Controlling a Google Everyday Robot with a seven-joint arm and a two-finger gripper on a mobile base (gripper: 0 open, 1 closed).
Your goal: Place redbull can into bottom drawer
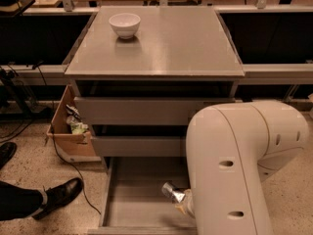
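Observation:
The redbull can (172, 192), silver and tilted, hangs over the right part of the open bottom drawer (137, 199), just above its flat grey floor. My gripper (181, 203) is shut on the can's lower end. Most of the gripper is hidden behind my big white arm (234, 170), which covers the drawer's right side. The two upper grey drawers (132, 110) stand slightly open above it.
A white bowl (124, 24) sits at the back left of the grey cabinet top (166, 48). A cardboard box (71, 131) with scraps stands left of the cabinet. A person's black shoe (61, 196) and a cable lie on the floor at the left.

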